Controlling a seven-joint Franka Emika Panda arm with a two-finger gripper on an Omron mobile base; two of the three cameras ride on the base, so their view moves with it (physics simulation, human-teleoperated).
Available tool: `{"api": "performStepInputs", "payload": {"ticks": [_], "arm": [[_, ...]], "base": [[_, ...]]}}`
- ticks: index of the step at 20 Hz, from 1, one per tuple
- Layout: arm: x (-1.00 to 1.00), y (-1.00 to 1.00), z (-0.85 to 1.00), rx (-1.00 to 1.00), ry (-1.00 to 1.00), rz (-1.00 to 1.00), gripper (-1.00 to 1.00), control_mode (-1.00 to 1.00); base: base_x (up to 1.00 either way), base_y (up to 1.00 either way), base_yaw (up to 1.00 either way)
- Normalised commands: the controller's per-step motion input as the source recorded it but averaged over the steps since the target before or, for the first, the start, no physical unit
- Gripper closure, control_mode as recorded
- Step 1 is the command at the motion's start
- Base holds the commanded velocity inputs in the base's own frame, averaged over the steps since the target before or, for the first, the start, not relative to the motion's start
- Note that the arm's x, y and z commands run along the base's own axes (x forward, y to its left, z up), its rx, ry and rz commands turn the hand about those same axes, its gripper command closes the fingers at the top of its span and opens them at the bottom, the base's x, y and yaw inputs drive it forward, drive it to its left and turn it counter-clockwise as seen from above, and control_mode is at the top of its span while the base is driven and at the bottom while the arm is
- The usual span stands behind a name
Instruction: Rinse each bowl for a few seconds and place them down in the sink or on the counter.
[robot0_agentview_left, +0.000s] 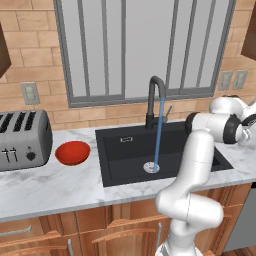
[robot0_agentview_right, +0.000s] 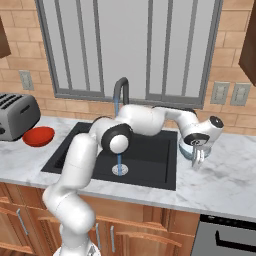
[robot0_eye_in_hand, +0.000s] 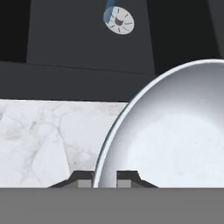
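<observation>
The pale blue-white bowl (robot0_eye_in_hand: 175, 140) sits at the right edge of the sink (robot0_agentview_right: 150, 150), over the counter (robot0_agentview_right: 225, 185). My gripper (robot0_agentview_right: 197, 156) is shut on its rim. In the hand view the rim runs between the two fingertips (robot0_eye_in_hand: 124, 181), at the gripper (robot0_eye_in_hand: 105, 181). I cannot tell whether this bowl (robot0_agentview_right: 184, 149) rests on the marble or hangs just above it. The red bowl (robot0_agentview_left: 72, 152) stands on the counter (robot0_agentview_left: 50, 190) left of the black sink (robot0_agentview_left: 125, 145), also seen as the red bowl (robot0_agentview_right: 38, 136) in the right base view.
Water runs from the dark arched faucet (robot0_agentview_left: 156, 95) onto the silver drain (robot0_agentview_left: 151, 167). A silver toaster (robot0_agentview_left: 22, 140) stands at the far left beside the red bowl. My own arm spans the sink's right half. A window and brick wall lie behind.
</observation>
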Motion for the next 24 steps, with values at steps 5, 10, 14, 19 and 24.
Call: {"api": "performStepInputs", "payload": {"ticks": [5,10,14,19,24], "arm": [[0.07,0.03,-0.06,0.0,0.0,-0.01,-1.0,-1.0],[0.0,0.06,0.03,0.0,-0.05,-0.02,-1.0,-1.0],[-0.01,0.01,0.13,0.0,-0.07,-0.01,-1.0,-1.0],[-0.16,0.05,0.25,0.0,-0.09,-0.01,-1.0,-1.0],[-0.38,0.2,0.28,0.0,-0.12,-0.01,-1.0,-1.0]], "base": [[0.0,0.0,0.0],[0.0,0.0,0.0],[0.0,0.0,0.0],[0.0,0.0,0.0],[0.0,0.0,0.0]]}}
